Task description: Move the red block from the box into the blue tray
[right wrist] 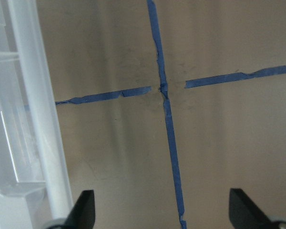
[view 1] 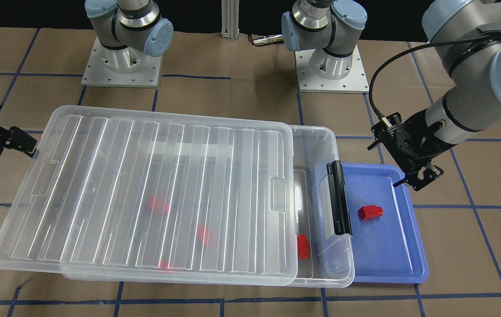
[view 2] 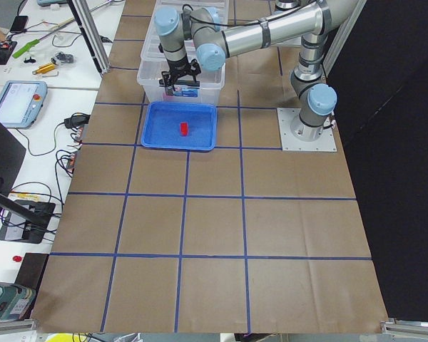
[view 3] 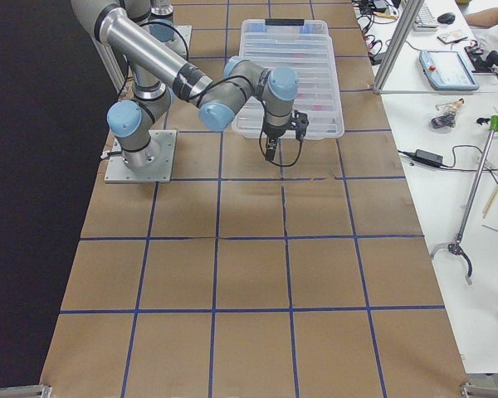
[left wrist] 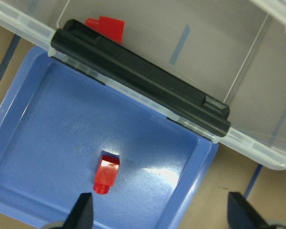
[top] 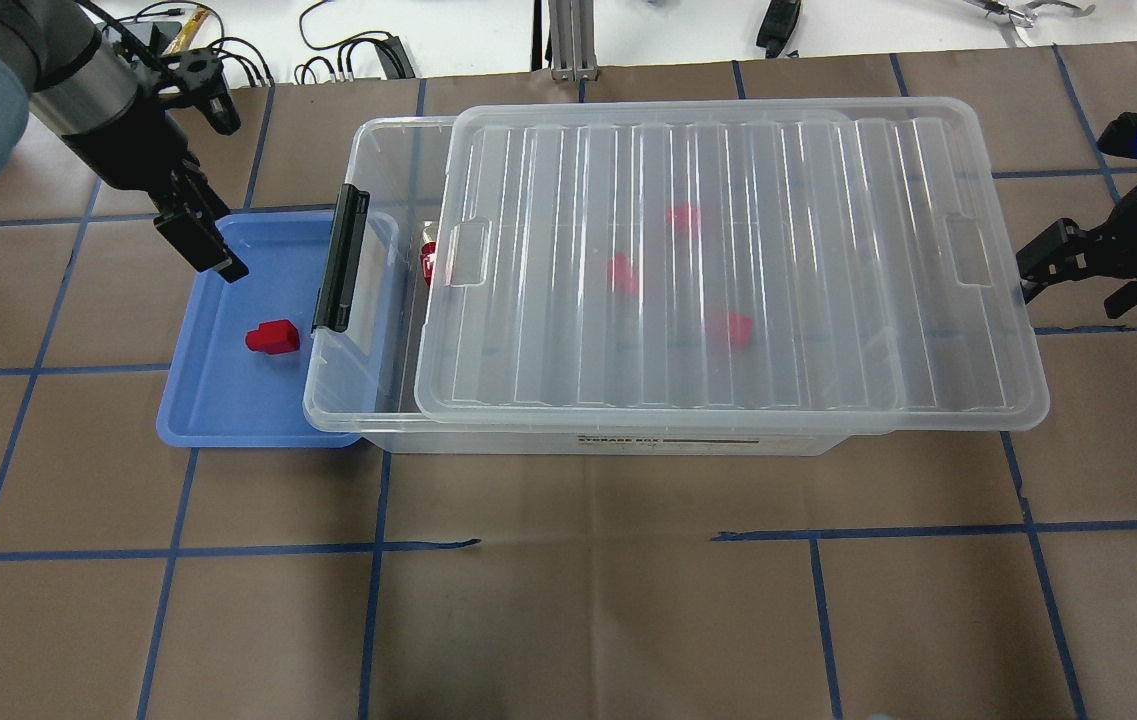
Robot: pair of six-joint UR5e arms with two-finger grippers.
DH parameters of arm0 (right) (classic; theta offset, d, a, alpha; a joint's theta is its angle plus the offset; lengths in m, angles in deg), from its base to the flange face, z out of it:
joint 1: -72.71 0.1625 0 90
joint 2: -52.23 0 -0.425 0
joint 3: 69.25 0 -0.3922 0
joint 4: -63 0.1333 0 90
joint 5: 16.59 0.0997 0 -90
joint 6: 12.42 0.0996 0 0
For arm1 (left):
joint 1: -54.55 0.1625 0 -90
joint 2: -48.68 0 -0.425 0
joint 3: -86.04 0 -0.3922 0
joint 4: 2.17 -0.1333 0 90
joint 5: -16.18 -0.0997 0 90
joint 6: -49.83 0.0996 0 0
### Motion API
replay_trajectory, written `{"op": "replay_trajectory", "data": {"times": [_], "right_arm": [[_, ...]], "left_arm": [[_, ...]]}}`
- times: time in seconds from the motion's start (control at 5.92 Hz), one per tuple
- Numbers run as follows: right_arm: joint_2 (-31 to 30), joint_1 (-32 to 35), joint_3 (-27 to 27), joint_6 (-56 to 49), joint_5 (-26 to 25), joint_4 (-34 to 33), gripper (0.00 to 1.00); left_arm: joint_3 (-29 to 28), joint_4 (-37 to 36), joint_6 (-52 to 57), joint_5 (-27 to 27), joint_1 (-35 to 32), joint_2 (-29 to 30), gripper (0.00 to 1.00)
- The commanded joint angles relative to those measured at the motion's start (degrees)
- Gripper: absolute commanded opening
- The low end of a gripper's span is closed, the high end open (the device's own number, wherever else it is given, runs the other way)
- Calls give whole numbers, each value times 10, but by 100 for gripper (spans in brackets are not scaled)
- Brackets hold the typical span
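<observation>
The red block (view 1: 370,212) lies on the floor of the blue tray (view 1: 387,251), free of any gripper; it also shows in the overhead view (top: 272,337) and the left wrist view (left wrist: 107,173). The tray (top: 228,400) sits against the latch end of the clear box (view 1: 329,259). The box's ribbed lid (view 1: 162,185) is slid toward my right arm, so the latch end is uncovered. My left gripper (top: 213,255) is open and empty, above the tray's far edge. My right gripper (top: 1078,280) is open and empty, just beyond the lid's other end.
A tapered red piece (view 1: 303,245) lies in the box's uncovered end, behind the black latch bar (view 1: 338,198). Three more red pieces (top: 685,216) show blurred under the lid. Brown paper with blue tape lines (top: 568,540) covers the table.
</observation>
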Motion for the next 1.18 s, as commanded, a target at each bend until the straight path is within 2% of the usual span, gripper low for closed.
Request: {"op": "replay_trajectory", "data": {"times": [0.0,0.34,0.51,0.68,0.84,1.01], "right_arm": [[-10,47,0,50,0,1,100],[-11,87,-5,86,-1,1,100],[-12,88,-14,80,-5,0,100],[-15,92,-58,78,-8,9,100],[-16,104,-125,92,-9,85,100],[-14,126,-177,188,-4,151,100]], "left_arm": [[-76,88,-245,-8,-40,-16,98],[-93,95,-479,-73,-107,-20,98],[-106,83,-660,-71,-143,-14,98],[-98,59,-731,-74,-153,-28,98],[-81,53,-731,-71,-151,-39,98],[-49,26,-728,-69,-146,-59,98]]}}
